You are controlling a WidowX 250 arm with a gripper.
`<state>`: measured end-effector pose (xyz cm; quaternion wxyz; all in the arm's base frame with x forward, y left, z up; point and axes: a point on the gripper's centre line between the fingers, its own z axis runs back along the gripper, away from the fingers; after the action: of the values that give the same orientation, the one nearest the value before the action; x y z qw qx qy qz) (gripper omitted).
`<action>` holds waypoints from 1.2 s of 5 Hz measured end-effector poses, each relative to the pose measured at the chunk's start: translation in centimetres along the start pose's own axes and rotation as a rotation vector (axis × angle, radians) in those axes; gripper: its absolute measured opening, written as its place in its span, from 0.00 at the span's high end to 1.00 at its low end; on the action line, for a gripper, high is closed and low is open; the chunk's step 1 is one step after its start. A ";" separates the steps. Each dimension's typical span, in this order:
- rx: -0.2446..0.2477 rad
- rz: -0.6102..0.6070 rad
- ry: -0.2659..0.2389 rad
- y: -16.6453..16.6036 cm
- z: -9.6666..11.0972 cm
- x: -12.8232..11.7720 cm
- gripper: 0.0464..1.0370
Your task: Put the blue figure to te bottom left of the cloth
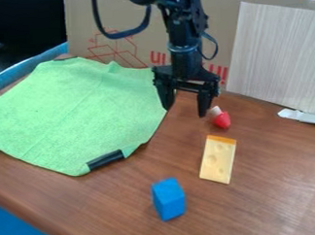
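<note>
We judge that the task is at its start: the blue block [169, 199], which we take for the figure, stands on the bare wood of the surface [127, 208], well apart from the cloth [72, 112], and so none of the carrying is done. Seen from the middle of the cloth, the block lies toward 5 o'clock, past the black strip [106, 160] at the cloth's edge. Our hand [184, 111] is released, its 2 fingers spread wide with only air between them, and it hangs just beside the cloth at 3 o'clock, with the block toward 6 o'clock from it. All the main steps are left, as we see it: bring the hand over the block, lower it, close on the sides, lift, carry the block toward 10 or 11 o'clock, and set it down on the cloth's part between 7 and 8 o'clock. The 2 other toys, the yellow cheese [217, 161] toward 1 o'clock from the block and the red piece [222, 119] near the hand between 3 and 4 o'clock, have no part in the job, and we would steer around them. The task will count as finished only once the block rests on that corner and we let go.
</note>
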<state>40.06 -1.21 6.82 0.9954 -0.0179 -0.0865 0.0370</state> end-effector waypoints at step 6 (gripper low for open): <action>0.000 0.229 -0.033 7.7 1.4 -0.2 0.04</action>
<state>39.09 6.48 7.81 0.9831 -0.0272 -0.1003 0.1509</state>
